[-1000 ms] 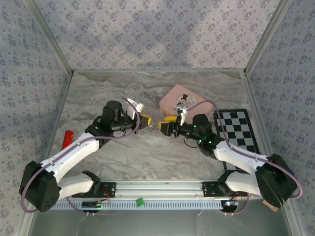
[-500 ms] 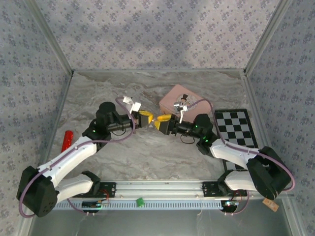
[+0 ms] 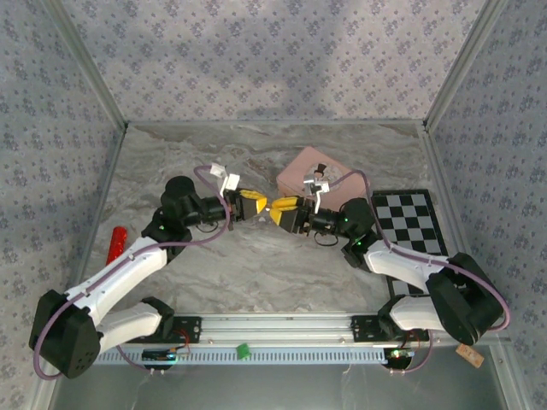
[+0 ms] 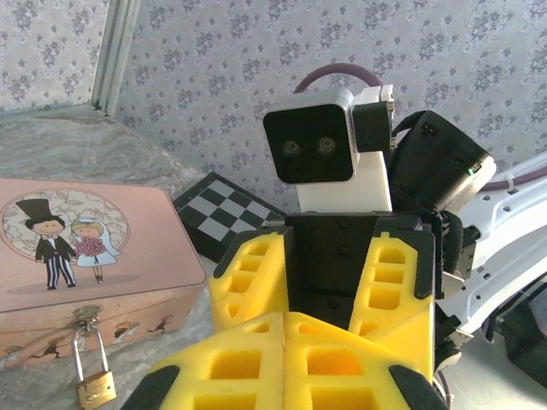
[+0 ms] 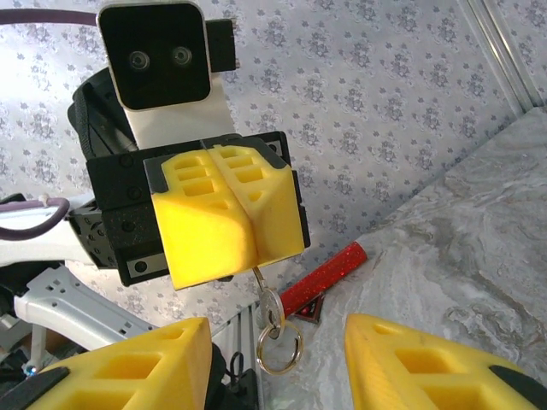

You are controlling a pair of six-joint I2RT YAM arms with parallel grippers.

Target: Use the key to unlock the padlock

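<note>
My left gripper [image 4: 285, 329] is shut on the key [image 5: 269, 306], a small grey key that hangs tip-up from its yellow fingers [image 5: 226, 213] with a silver ring [image 5: 279, 348] below. My right gripper [image 5: 278, 359] faces it, open, with one jaw on either side of the key and ring and touching neither. The two grippers meet tip to tip over mid-table, left gripper [image 3: 254, 205] and right gripper [image 3: 282, 207]. The small brass padlock [image 4: 96, 386] hangs shut from the clasp on the front of the pink box [image 4: 85, 248].
The pink box [image 3: 312, 171] sits just behind the grippers. A checkered mat [image 3: 414, 224] lies at the right. A red glitter cylinder [image 3: 114, 243] lies near the left wall. Patterned walls enclose the table on three sides.
Both arms have moved up, and their grippers still meet at the middle. The right gripper's jaws have narrowed around the hanging key. The left gripper stays shut.
</note>
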